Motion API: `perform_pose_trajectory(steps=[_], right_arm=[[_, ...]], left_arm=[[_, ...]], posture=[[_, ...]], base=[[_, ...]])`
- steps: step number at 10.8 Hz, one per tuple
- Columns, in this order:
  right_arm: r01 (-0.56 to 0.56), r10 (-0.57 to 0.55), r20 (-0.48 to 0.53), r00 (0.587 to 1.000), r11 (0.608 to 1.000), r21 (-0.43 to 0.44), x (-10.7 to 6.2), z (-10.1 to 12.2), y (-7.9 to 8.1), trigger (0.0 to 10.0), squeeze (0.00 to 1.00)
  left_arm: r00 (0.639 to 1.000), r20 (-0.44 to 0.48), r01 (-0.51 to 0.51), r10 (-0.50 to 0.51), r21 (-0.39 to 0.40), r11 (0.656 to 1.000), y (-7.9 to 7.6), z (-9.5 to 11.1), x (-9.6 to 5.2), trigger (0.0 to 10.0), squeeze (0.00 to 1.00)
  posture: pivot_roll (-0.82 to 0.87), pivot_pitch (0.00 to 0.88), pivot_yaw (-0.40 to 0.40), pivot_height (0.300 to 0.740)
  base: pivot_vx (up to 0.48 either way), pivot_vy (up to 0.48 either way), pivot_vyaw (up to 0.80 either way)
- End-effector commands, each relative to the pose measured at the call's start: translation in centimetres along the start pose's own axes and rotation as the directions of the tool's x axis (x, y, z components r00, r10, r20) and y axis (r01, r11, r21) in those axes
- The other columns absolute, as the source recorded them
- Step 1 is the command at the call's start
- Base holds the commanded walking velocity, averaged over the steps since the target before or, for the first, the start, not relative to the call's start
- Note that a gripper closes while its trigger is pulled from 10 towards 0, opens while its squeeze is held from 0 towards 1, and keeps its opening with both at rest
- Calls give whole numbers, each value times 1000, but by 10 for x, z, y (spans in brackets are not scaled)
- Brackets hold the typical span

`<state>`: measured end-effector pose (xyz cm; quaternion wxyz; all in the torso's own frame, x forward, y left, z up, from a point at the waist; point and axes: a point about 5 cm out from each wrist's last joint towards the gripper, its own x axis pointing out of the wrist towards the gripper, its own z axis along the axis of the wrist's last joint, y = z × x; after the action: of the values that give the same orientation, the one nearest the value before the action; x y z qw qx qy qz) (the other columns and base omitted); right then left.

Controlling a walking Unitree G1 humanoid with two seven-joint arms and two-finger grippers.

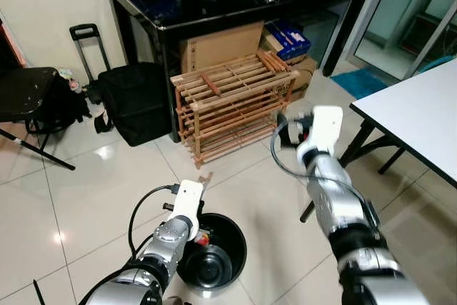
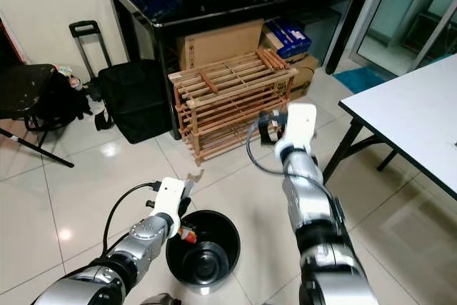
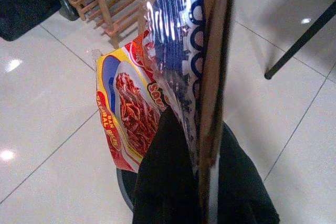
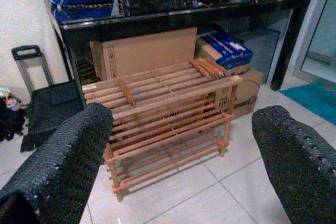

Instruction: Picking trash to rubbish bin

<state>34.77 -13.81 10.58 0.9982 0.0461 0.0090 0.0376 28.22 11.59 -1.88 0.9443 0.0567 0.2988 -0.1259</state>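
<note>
Nearest to the head camera, the left end effector [image 1: 202, 180] is clamped on a snack wrapper [image 3: 131, 114], a red and yellow packet with a blue and clear part, and it hangs just above the far rim of the black rubbish bin [image 1: 235, 244] that stands on the white tiled floor [image 1: 86, 191]. In the left wrist view the wrapper sits between the black fingers [image 3: 168, 177], with the bin's dark rim under them. The red seen against the bin at its left side is the held packet.

The step in hand seems to be the drop. To do it well, I think the left arm should bring the wrapper more over the middle of the bin's mouth before the fingers part, because the packet is light and flat and may drift or catch on the rim. A low release would help it to fall straight.

The right end effector [image 4: 181, 145] is raised with its fingers apart and holds nothing; it faces the wooden shoe rack [image 1: 232, 101] under the black tabletop [image 1: 214, 12], well apart from the bin.
</note>
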Motion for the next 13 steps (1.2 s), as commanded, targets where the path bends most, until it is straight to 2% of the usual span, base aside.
perform_pose_trajectory(steps=[1,4,5,6,8,9,10,13], right_arm=[[-4,4,4,1000,1000,-11,-2,2,1,10000,0],[-17,15,-51,999,1000,-25,-24,-14,-1,10000,0],[-21,15,-125,992,999,-45,-32,-31,-7,10000,0],[8,-33,-259,965,995,-97,-42,-62,-22,10000,0],[27,-77,-424,903,992,-124,-62,-101,-32,10000,0],[15,-99,-579,809,989,-148,-92,-137,-35,10000,0],[4,-106,-635,766,987,-160,-107,-151,-35,10000,0],[-1,-99,-654,750,989,-150,-116,-160,-33,10000,0]], left_arm=[[1000,14,24,-24,13,1000,-4,1,0,10000,0],[998,21,66,-66,13,998,-20,-4,-1,10000,0],[997,21,72,-73,17,997,-24,-4,0,10000,0],[997,24,73,-74,13,997,-25,-4,-1,10000,0],[997,25,67,-67,-2,998,-24,-8,-2,10000,0],[998,13,64,-64,-10,998,-23,-17,-5,10000,0],[998,5,60,-60,-17,998,-23,-21,-6,10000,0],[998,-27,53,-54,-21,998,-24,-32,-9,10000,0]], posture=[[-17,64,-42,716],[-48,132,-63,716],[-50,147,-70,716],[-37,158,-73,716],[-28,161,-70,716],[-22,162,-70,716],[-20,164,-70,716],[-24,163,-73,716]], base=[[0,0,0],[0,0,0],[0,0,0],[0,0,0],[0,0,0],[0,0,0],[0,0,0],[0,0,0]])
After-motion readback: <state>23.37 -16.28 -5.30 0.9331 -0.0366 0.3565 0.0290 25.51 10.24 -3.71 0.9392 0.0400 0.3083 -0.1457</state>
